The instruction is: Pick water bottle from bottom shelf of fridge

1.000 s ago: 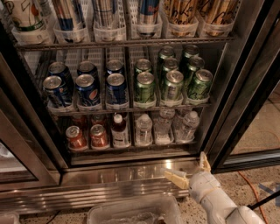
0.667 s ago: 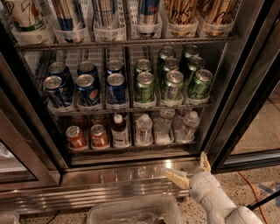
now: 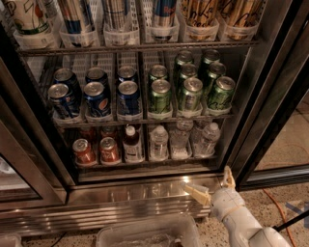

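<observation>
Water bottle (image 3: pixel 158 142), clear and ribbed with a white cap and a pale label band, stands upright at the front of the bottom shelf (image 3: pixel 145 163) of the fridge (image 3: pixel 120 202), in the lane just right of a white-capped bottle of dark reddish liquid (image 3: pixel 131 144). Two more clear bottles (image 3: pixel 208 139) fill the lanes to its right, the middle one set farther back and partly hidden. None of their labels can be read, and the print on the dark bottle's white label is also too small to make out. Two red cans (image 3: pixel 84 151) sit at the left end of the rack, their fronts too dim to show a brand. On the rack above, blue cans (image 3: pixel 98 99) carry a round mark that cannot be read, beside green cans (image 3: pixel 160 95) with illegible lettering. The tall cans (image 3: pixel 163 14) on the top rack are cut off by the upper edge. The gripper (image 3: pixel 212 185) hangs outside the fridge, in front of the steel base, below and to the right of the water bottle and well apart from it, its two tan fingers (image 3: pixel 198 193) spread with nothing between them. A clear plastic bin (image 3: pixel 145 234) is cut off at the bottom edge.
</observation>
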Robot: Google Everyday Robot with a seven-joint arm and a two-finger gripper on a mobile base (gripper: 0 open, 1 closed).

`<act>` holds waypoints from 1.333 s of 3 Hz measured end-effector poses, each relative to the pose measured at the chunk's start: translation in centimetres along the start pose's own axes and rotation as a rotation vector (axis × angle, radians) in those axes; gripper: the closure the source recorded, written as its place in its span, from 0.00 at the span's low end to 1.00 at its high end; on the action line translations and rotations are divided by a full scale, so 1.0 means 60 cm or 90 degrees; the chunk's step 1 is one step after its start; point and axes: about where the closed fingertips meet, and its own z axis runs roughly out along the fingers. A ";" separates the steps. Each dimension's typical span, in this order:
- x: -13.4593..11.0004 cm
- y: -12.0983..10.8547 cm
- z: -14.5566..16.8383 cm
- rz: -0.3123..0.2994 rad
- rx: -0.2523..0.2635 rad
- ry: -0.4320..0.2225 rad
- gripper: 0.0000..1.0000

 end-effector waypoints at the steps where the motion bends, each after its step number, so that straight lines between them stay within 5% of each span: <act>1: -0.006 -0.022 -0.001 -0.012 0.020 0.001 0.00; 2: -0.011 -0.044 -0.003 -0.024 0.024 0.009 0.00; 4: 0.001 -0.019 0.009 -0.055 -0.055 0.047 0.00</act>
